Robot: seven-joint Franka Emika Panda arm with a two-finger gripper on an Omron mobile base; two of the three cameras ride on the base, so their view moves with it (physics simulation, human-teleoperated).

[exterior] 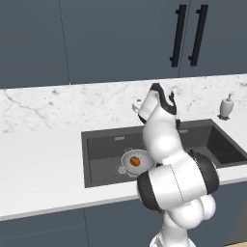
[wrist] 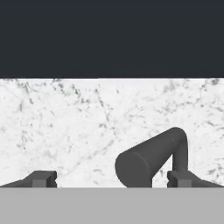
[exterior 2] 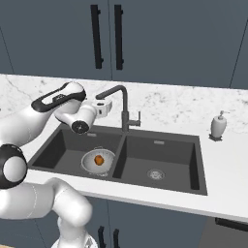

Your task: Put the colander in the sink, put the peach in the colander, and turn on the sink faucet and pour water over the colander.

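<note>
With peach (exterior 2: 99, 160) already in colander (exterior 2: 98, 161) in the sink (exterior 2: 160, 143) left basin, keep end effector (exterior 2: 103, 107) released, ease past faucet (exterior 2: 122, 107) spout, nudge side lever sideways.

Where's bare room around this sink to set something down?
Free: the counter left of the sink, the right basin around its drain, and the front strip. Crowded: the left basin holds the colander with the peach; the soap dispenser takes the right back corner.

No readable text, labels, brands, numbers or signs anywhere.
</note>
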